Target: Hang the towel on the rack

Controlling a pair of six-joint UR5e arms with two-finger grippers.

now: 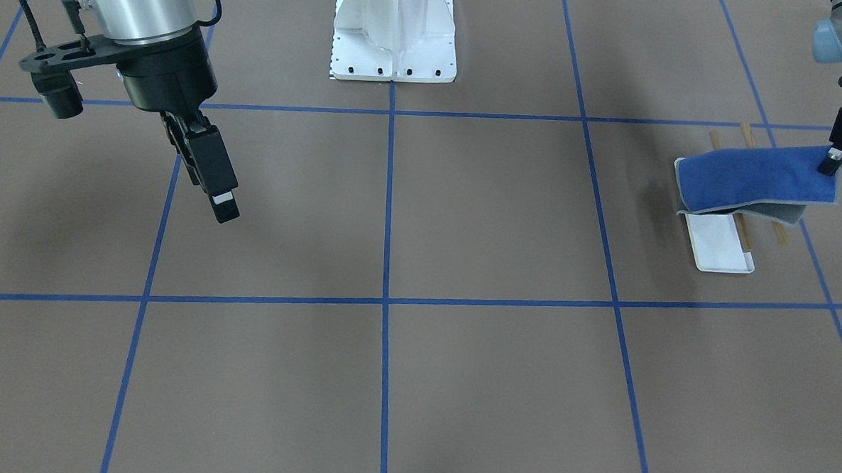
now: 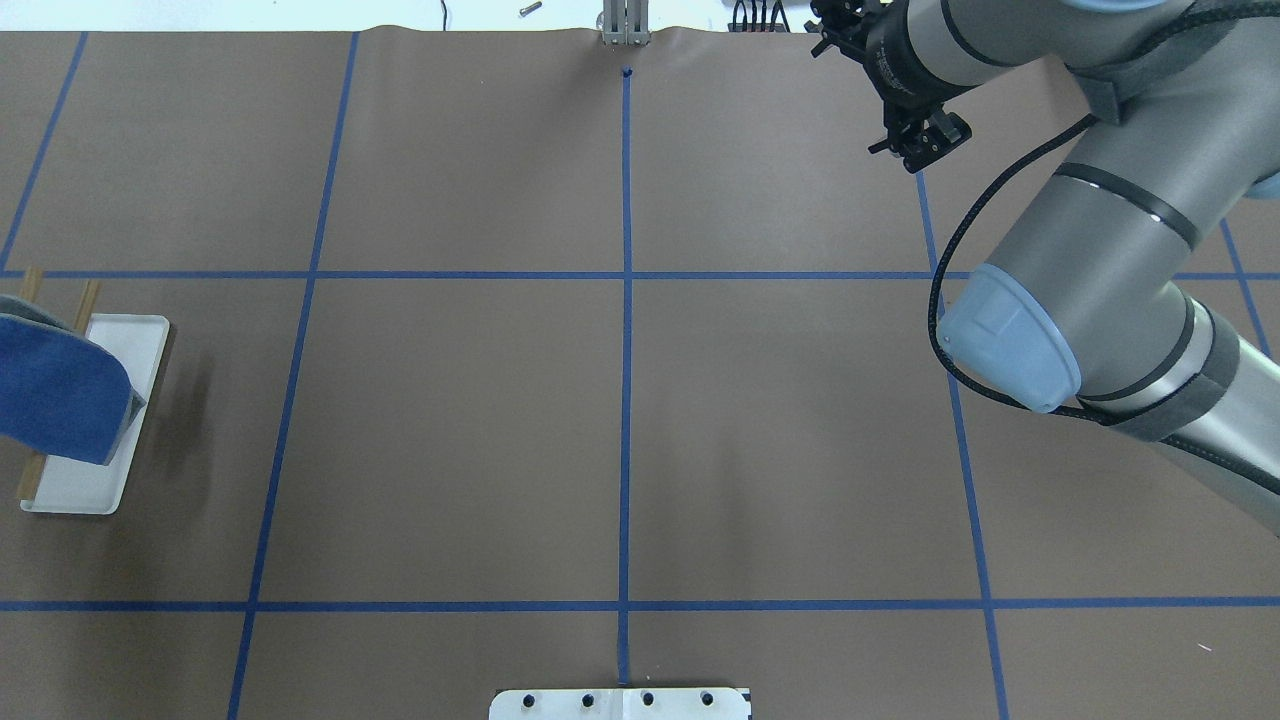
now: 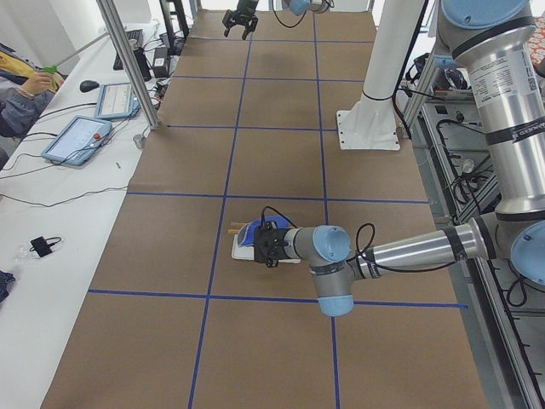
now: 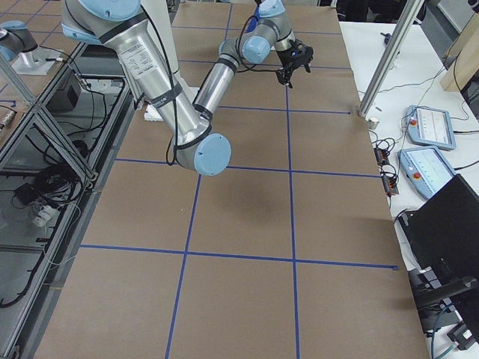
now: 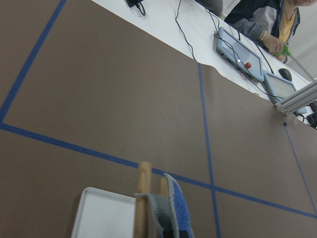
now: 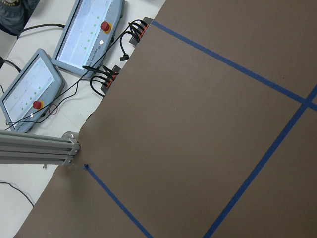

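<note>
The bright-blue towel lies draped across the rack's two light-wood rods, above the white tray base. One end hangs folded over the tray side. My left gripper is shut on the towel's other end and holds it level, just past the rods. In the left wrist view the towel lies over the rods beside the tray. The overhead view shows the towel and tray at its left edge. My right gripper hangs open and empty, far away across the table.
The white bolted robot pedestal stands at the middle of the robot's side. Tablets with red buttons and cables lie beyond the table's far edge, next to an aluminium post. Blue tape lines grid the brown mat.
</note>
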